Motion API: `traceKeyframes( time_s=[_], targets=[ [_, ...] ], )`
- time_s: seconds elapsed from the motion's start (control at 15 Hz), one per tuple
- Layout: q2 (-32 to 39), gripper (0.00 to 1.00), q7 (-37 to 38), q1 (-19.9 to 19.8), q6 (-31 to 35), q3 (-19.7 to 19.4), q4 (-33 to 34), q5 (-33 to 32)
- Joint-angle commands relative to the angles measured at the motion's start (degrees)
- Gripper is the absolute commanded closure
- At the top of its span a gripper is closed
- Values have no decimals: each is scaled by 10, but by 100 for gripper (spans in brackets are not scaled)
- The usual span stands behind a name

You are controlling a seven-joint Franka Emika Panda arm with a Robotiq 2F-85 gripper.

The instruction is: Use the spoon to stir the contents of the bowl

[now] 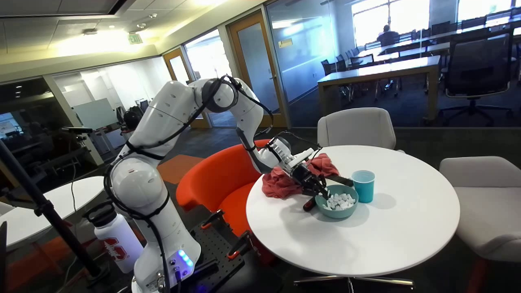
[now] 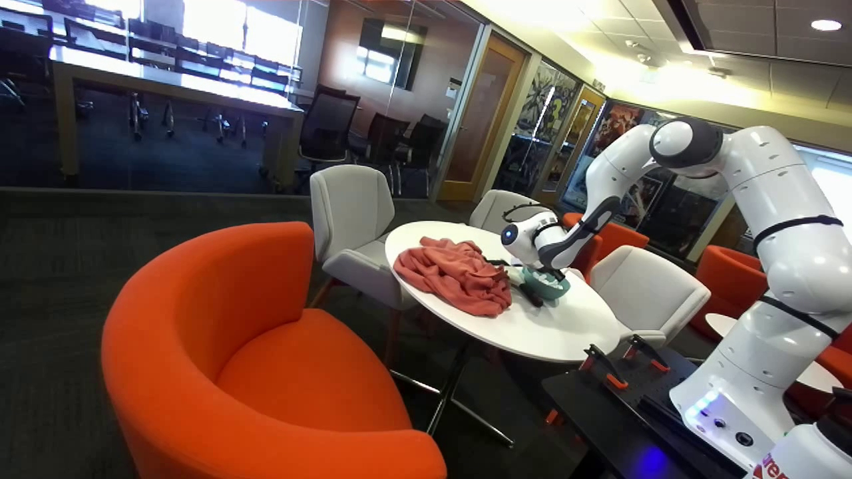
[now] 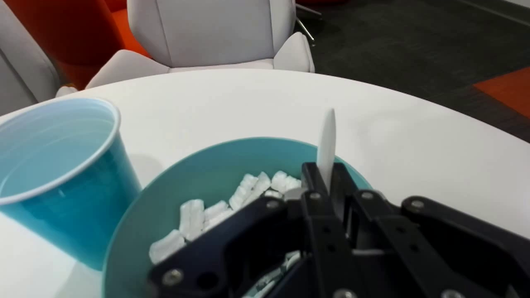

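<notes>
Spoon (image 3: 327, 142), white, pinched in your gripper (image 3: 326, 174), jaws narrowed on it, over the teal bowl (image 3: 203, 170); lower end hidden. Stir in small, slow circles so you neither spill the white chunks (image 3: 191, 219) nor bump the blue cup (image 3: 85, 200) just beside.

I read EXIT, green letters on pale, on the exit sign (image 1: 134, 38) near the ceiling in an exterior view. White bottle (image 1: 127, 237), in both exterior views: red logo (image 1: 116, 249) with script across it, too blurred for me to spell out. Its red lettering (image 2: 771, 467), in an exterior view, runs into the frame edge; I get roughly "are", can't make out the rest. Pale plate (image 1: 285, 42) beside the wood-framed door (image 1: 254, 65): too small for me. Dark wall sign (image 2: 454, 88): illegible at this size. Wall graphic (image 2: 536, 110): can't tell if its yellowish figure (image 2: 558, 114) is a numeral.
</notes>
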Motion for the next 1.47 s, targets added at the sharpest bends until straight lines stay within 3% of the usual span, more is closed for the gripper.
traceKeyframes(
  time_s=[0.0, 0.33, 0.8, 1.07, 1.4],
  targets=[
    [-40, 97, 65, 25, -30, -14, -58, -22],
    [-62, 97, 216, 39, -96, -18, -93, -43],
    [-137, 97, 271, 2, -66, -10, -154, -26],
    [-218, 97, 231, -66, 55, -18, -217, -17],
    [-271, 97, 135, -155, 274, -70, -257, -24]
  ],
)
